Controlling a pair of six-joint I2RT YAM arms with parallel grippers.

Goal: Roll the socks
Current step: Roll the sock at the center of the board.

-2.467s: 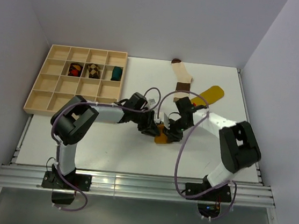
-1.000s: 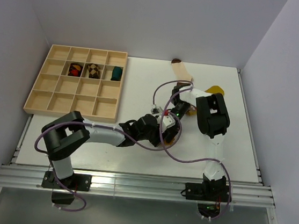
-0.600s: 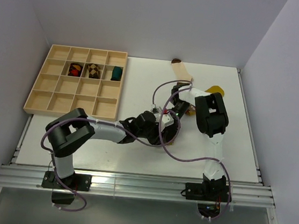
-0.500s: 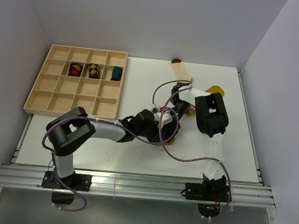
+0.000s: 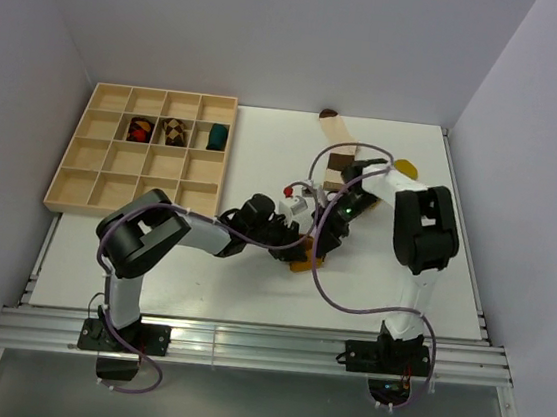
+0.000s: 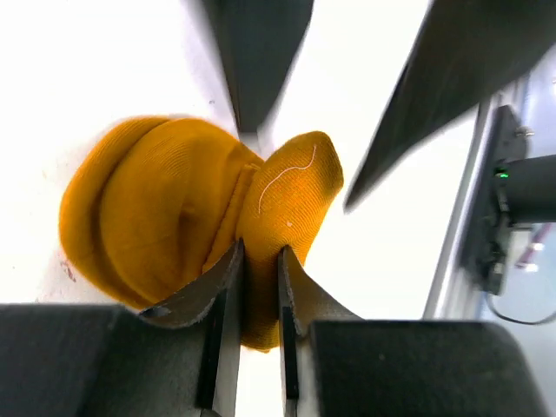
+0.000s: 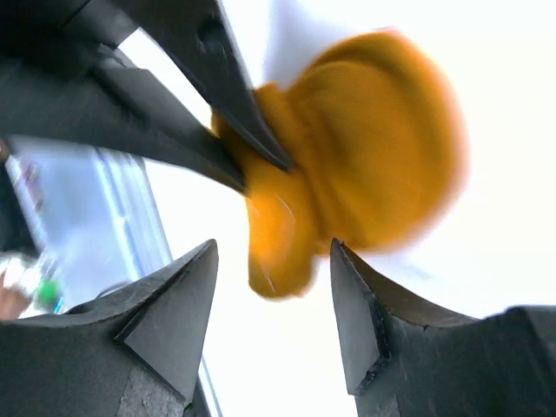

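The mustard-orange sock (image 6: 165, 217) lies bunched into a thick roll on the white table, in front of both arms (image 5: 302, 264). My left gripper (image 6: 261, 278) is shut on a fold at the roll's loose end; in the top view it (image 5: 290, 249) comes in from the left. My right gripper (image 7: 274, 247) stands open, its fingers either side of that loose end (image 7: 278, 252) without pinching it, and reaches in from the right (image 5: 324, 238). The cream sock (image 5: 336, 138) with brown bands lies flat at the back. Only a tip of the bright yellow sock (image 5: 405, 168) shows behind the right arm.
A wooden compartment tray (image 5: 103, 158) sits at the back left, holding a red-and-dark bundle (image 5: 140, 129), a brown-checkered bundle (image 5: 174, 131) and a teal bundle (image 5: 217, 136). Purple cables loop over the arms near the sock. Walls close in on both sides.
My left gripper has closed onto the mustard sock's fold. My right gripper has opened and let the sock go, and its arm still reaches in over it.
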